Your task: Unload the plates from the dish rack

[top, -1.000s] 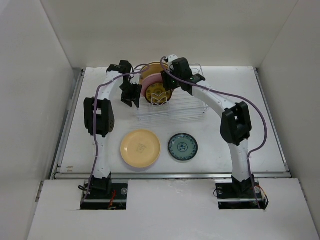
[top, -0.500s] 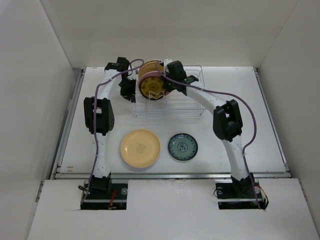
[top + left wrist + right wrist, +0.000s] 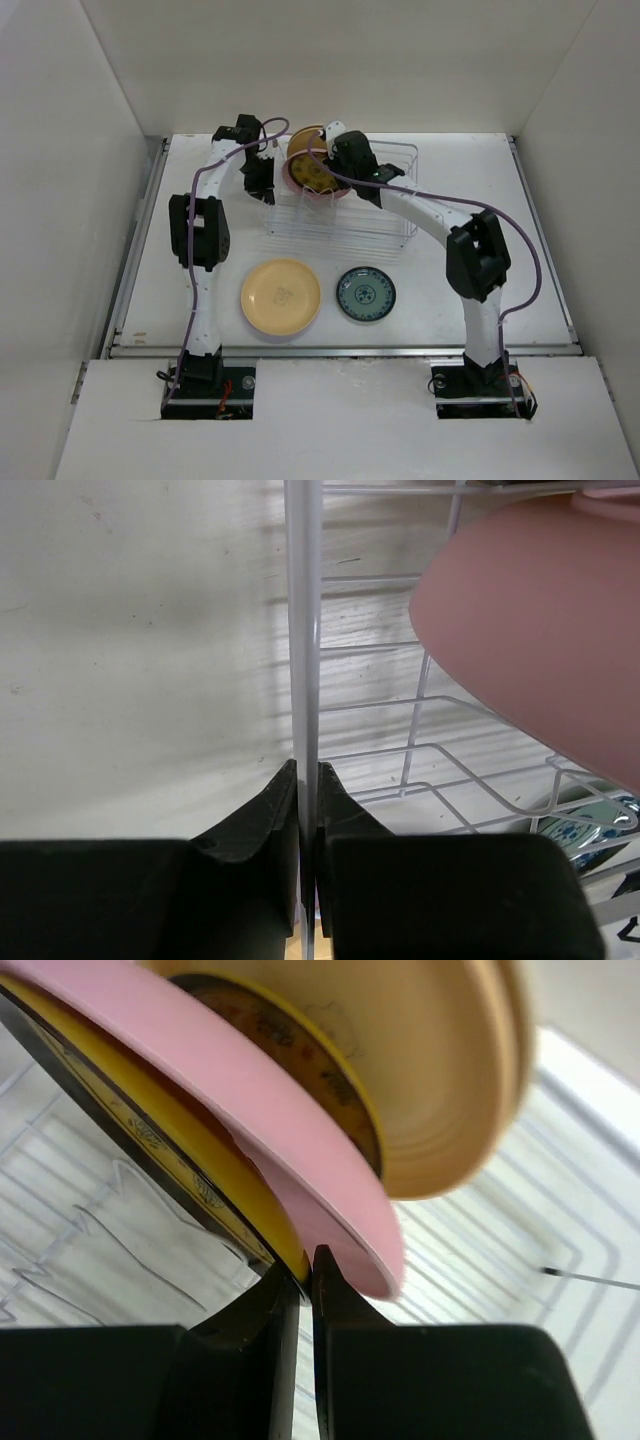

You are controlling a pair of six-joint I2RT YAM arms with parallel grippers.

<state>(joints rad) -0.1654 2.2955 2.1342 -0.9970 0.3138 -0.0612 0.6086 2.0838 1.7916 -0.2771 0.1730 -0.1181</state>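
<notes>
The top camera overlooks the whole white tabletop (image 3: 470, 160) from above and behind; both wrist cameras crowd the shared silvery wire dish rack (image 3: 340, 222).

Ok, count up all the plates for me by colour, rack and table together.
Amber patterned plates: 2, both in the dish rack
Pink plate: 1, in the rack
Cream plates: 2, both in the rack
Yellow plate: 1, flat on the table
Dark teal plate: 1, flat on the table
Total: 7 plates
</notes>
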